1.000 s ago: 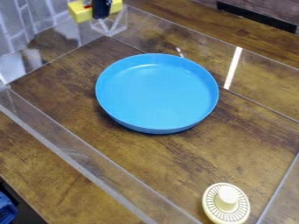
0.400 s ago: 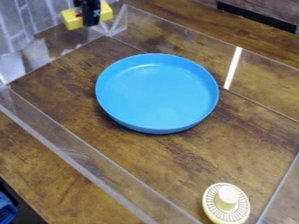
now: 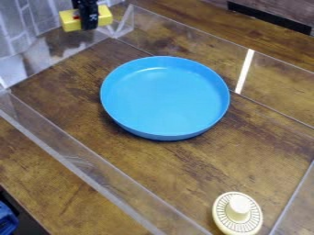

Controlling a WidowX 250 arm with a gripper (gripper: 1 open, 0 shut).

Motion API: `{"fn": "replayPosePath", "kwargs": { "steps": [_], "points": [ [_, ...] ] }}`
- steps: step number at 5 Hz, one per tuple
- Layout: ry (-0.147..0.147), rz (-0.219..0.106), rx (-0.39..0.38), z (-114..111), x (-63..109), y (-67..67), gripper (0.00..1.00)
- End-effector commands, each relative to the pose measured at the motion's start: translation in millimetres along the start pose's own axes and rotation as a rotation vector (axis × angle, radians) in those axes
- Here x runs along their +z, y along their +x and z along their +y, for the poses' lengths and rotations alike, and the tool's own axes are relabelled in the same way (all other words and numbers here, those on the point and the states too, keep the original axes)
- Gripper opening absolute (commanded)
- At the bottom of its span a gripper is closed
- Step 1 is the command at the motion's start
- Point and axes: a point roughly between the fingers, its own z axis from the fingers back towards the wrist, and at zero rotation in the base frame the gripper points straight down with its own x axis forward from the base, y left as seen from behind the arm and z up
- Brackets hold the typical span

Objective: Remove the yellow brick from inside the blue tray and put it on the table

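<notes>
One big risk I see: the yellow brick (image 3: pixel 84 17) is in the gripper (image 3: pixel 86 16) at the far top-left corner, right by the clear acrylic wall (image 3: pixel 50 128). The jaws grasp it across its middle, and it hangs above the table (image 3: pixel 147 161), well apart from the blue tray (image 3: pixel 164 96), which lies empty. If I let go from up there, I reckon it could bounce or tip against the wall. Lowering too close could clip the acrylic. Count, biggest down: one table, one blue tray, one cream ribbed disc (image 3: pixel 236 213) near the bottom edge, one yellow brick.
</notes>
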Motion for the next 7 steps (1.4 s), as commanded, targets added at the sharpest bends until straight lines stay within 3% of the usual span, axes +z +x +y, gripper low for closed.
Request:
{"fn": "replayPosePath", "kwargs": {
  "steps": [1,4,7],
  "points": [
    [0.055,-0.027,-0.010,12.6,15.7,-2.3,0.00],
    [0.065,-0.037,-0.058,5.1,3.6,2.2,0.00],
    [0.062,-0.053,-0.089,-3.5,-26.8,0.4,0.00]
  ]
}}
